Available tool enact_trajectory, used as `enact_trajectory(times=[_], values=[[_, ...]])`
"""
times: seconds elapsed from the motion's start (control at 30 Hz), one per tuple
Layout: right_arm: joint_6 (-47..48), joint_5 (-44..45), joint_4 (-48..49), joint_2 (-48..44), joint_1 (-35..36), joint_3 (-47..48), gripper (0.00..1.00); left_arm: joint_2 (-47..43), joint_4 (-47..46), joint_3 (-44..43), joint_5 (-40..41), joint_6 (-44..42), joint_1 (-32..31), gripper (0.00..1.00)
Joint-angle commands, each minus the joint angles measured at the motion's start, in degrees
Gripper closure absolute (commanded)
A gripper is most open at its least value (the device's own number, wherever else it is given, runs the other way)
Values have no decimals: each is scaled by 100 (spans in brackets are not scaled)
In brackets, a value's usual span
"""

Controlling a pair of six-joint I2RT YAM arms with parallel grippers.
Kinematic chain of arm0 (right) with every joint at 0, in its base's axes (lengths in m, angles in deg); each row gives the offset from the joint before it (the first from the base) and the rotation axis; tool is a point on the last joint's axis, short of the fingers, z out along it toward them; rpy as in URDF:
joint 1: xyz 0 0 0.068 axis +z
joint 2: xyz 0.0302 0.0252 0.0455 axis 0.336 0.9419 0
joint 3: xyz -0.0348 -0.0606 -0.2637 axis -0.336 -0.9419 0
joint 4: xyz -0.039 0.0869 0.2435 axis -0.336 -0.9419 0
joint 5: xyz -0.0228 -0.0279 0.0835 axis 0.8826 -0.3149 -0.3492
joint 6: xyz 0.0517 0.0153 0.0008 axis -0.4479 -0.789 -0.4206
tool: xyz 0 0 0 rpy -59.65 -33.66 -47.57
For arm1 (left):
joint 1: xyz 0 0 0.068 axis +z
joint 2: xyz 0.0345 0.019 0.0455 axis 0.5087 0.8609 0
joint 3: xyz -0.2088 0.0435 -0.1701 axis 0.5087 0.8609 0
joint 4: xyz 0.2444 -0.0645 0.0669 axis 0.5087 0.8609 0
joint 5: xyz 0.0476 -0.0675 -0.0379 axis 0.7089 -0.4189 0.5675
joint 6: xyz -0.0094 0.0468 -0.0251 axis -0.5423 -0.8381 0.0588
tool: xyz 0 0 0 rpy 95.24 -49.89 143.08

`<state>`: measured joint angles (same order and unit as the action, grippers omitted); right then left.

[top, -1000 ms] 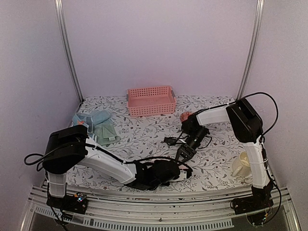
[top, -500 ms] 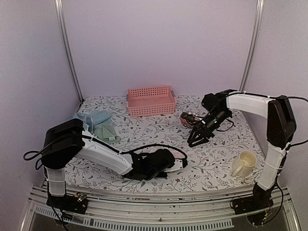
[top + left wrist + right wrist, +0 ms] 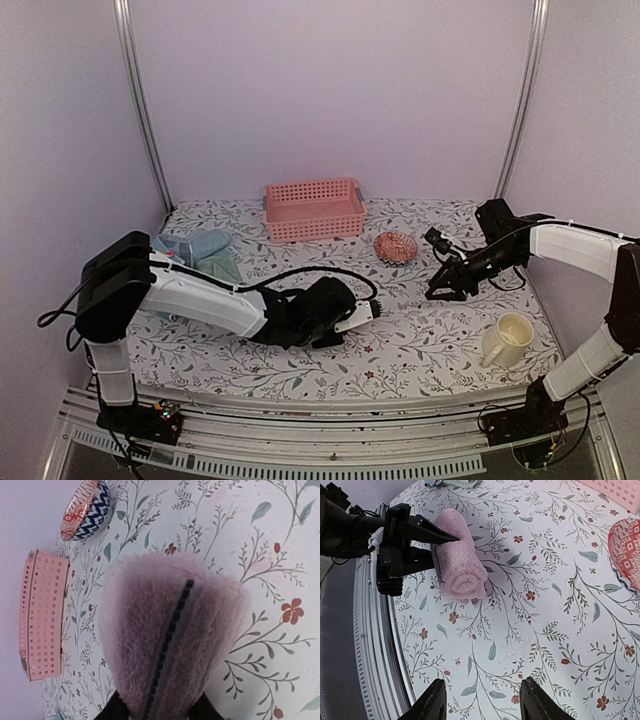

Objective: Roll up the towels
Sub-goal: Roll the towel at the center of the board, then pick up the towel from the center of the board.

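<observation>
Right gripper (image 3: 437, 292) has pulled back from middle to right side, fingers apart, holding nothing. Left gripper (image 3: 362, 312) squeezes rolled pink towel (image 3: 459, 555), lower middle of top view (roll looks done). Other towels (image 3: 205, 248) wait, upper left.

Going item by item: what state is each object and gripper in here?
pink towel: rolled up
other towels: unrolled, heaped together
left gripper: shut on pink towel
right gripper: open, empty
basket: upright, nothing visible inside
bowl: upright
mug: upright, looks empty
</observation>
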<state>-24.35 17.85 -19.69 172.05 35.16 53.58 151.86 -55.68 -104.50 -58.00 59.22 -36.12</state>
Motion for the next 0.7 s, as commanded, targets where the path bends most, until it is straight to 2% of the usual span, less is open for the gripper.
enact_trajectory(times=[0.0, 0.23, 0.67], values=[[-90, 13, 390, 97, 3, 100, 48, -192, 401, -432, 65, 265, 230, 100], [-42, -1, 386, 116, 5, 77, 48, 273, 866, -1236, 545, 405, 481, 100], [-46, -3, 377, 126, 4, 23, 48, 1089, 1570, -3218, 1620, 917, 1422, 100]])
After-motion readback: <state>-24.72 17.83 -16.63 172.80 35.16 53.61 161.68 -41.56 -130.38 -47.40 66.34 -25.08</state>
